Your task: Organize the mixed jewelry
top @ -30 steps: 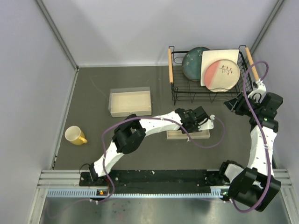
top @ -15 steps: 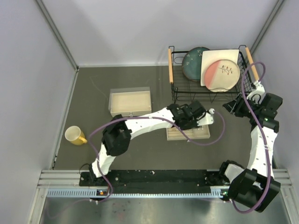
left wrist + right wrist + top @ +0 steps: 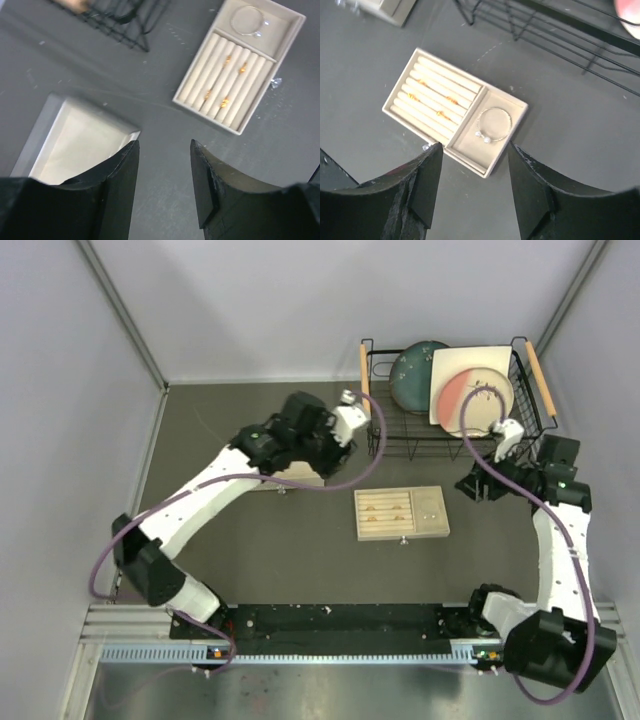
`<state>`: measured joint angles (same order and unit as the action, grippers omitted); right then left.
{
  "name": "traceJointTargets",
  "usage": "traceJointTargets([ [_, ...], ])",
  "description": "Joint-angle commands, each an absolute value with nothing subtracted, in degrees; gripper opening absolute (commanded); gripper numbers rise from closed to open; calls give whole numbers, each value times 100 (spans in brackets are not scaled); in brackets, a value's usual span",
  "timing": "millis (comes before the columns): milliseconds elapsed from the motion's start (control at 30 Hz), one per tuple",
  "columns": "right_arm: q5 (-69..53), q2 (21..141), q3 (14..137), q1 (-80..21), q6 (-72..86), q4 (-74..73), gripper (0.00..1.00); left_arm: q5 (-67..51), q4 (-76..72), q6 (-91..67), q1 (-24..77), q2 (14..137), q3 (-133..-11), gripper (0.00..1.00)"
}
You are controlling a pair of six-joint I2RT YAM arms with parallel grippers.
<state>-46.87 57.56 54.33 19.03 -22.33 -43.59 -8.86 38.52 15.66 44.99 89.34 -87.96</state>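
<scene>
You are holding both grippers partly open and empty: your left gripper (image 3: 165, 145) is hovering over the dark table (image 3: 90, 65) beside a pale box (image 3: 75, 145), and your right gripper (image 3: 475, 150) is hanging above the beige tray (image 3: 467, 144). Four small gold rings (image 3: 451, 99) are sitting in the tray's slotted rows, while the silver bracelet (image 3: 510, 122) is lying flat in its open compartment, touching no ring

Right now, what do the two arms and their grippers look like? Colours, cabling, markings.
They match. The left arm and right arm have white link shells with black joint housings, and a purple cable loops loosely along each. The left gripper and right gripper have plain matte-black wedge-shaped fingers. No markings are visible.
</scene>
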Motion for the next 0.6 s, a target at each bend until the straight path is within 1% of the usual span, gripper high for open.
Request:
traceJointTargets([
  [0, -4176, 5704, 5283, 1031, -3357, -4729, 57, -1670, 3507, 1142, 3834, 8122, -8377, 52],
  [133, -3596, 5669, 5019, 300, -3831, -4772, 60, -1801, 3437, 968, 3332, 7674, -7964, 55],
  [167, -3377, 5669, 4923, 142, -3884, -4790, 60, -2002, 3393, 923, 3105, 7551, -7911, 57],
  [267, -3077, 5704, 4764, -377, -4086, -4799, 66, -2258, 3401, 774, 2657, 7436, -7796, 61],
  [300, -3015, 5730, 4738, -465, -4183, -4799, 67, -2511, 3419, 739, 2541, 7427, -7787, 61],
  [367, -2779, 5792, 4676, -816, -4289, -4816, 67, -2715, 3506, 642, 2226, 7462, -7805, 67],
  [467, -2470, 6055, 4641, -1343, -4412, -4852, 66, -3076, 3577, 484, 1856, 7541, -7884, 69],
  [567, -2294, 6327, 4605, -1764, -4474, -4808, 63, -3041, 3656, 448, 1671, 7585, -7963, 69],
])
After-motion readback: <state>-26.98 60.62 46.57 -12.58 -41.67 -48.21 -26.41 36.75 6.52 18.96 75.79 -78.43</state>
